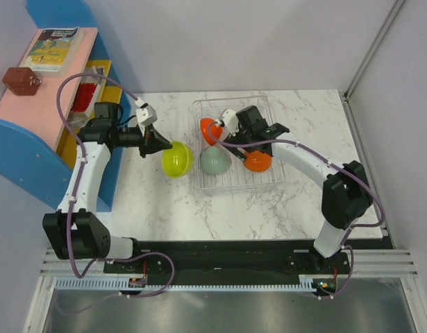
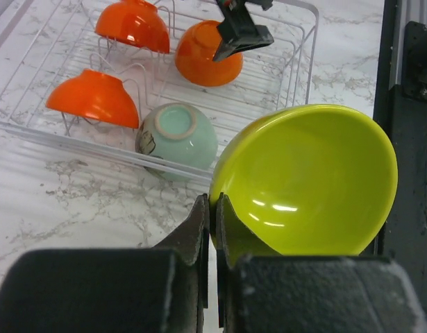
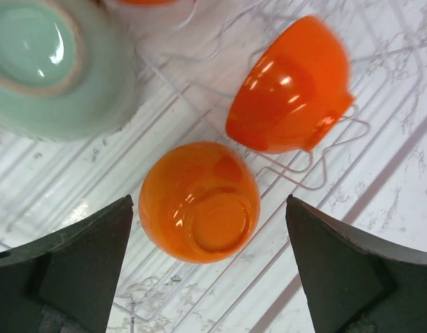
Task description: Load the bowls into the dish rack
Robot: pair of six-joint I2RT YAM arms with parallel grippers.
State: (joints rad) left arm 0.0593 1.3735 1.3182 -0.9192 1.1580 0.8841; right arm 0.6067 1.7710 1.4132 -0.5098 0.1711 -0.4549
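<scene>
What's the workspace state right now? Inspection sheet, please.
Surface: white marble-pattern table, rack near its middle.
Job's things: dish rack holds three red-orange bowls and the grey-green bowl; lime-yellow bowl is outside it, to its left.
Clutter: nothing seen.
Grippers: left gripper shut on the lime-yellow bowl's rim; right gripper open above a red-orange bowl in the rack.
Cables: purple cable along each arm; the right one crosses over the rack.
Surroundings: shelf unit at left, book and brown object on top.
</scene>
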